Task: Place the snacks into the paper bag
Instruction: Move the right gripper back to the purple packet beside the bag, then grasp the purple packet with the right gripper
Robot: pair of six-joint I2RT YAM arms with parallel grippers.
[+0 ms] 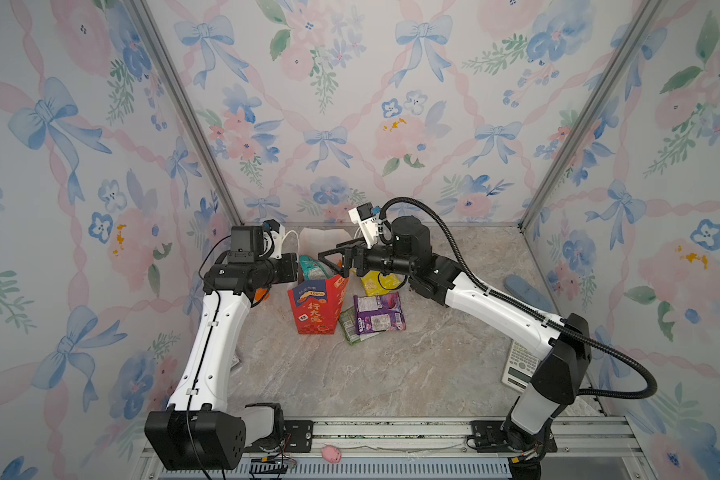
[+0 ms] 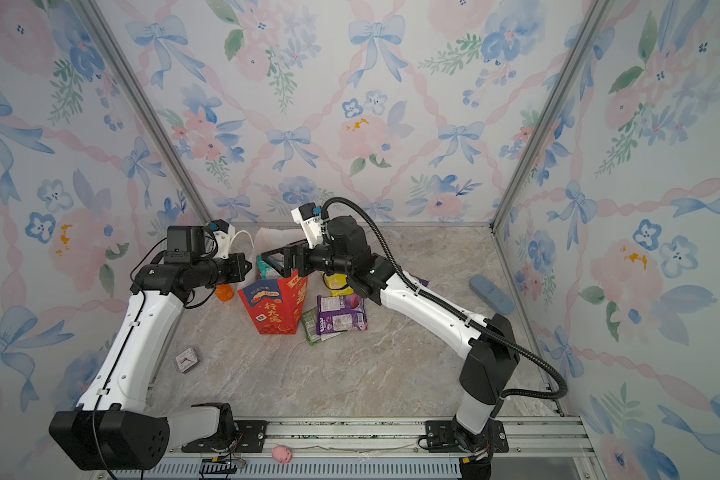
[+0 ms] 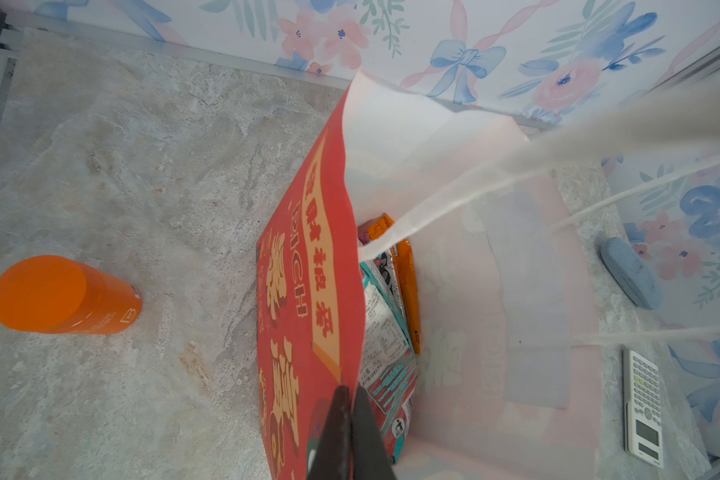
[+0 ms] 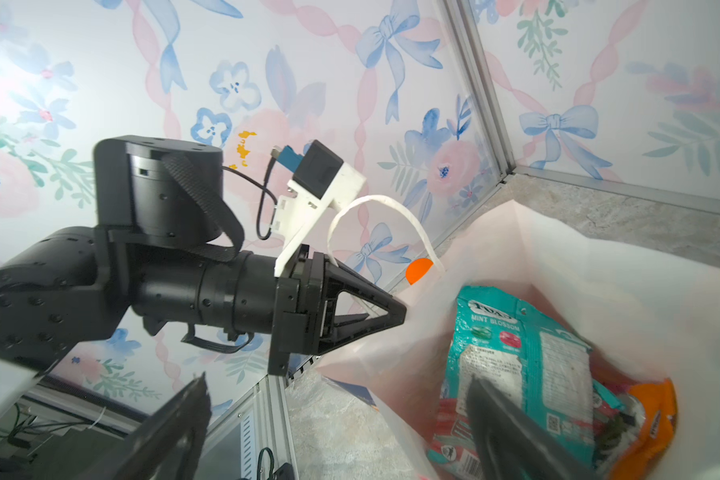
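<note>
Left wrist: glossy teal packet inside matte paper bag.

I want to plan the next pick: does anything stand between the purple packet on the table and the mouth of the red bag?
Nothing on the table does. The purple packet lies atop a green packet beside the paper bag, whose rim the left gripper pinches; only the open right gripper hangs over its mouth.

The right arm covers half the calculator at the tabletop's right edge and part of the yellow packet. The purple packet overlaps most of the green packet. The paper bag's rope handles blur in the left wrist view.
</note>
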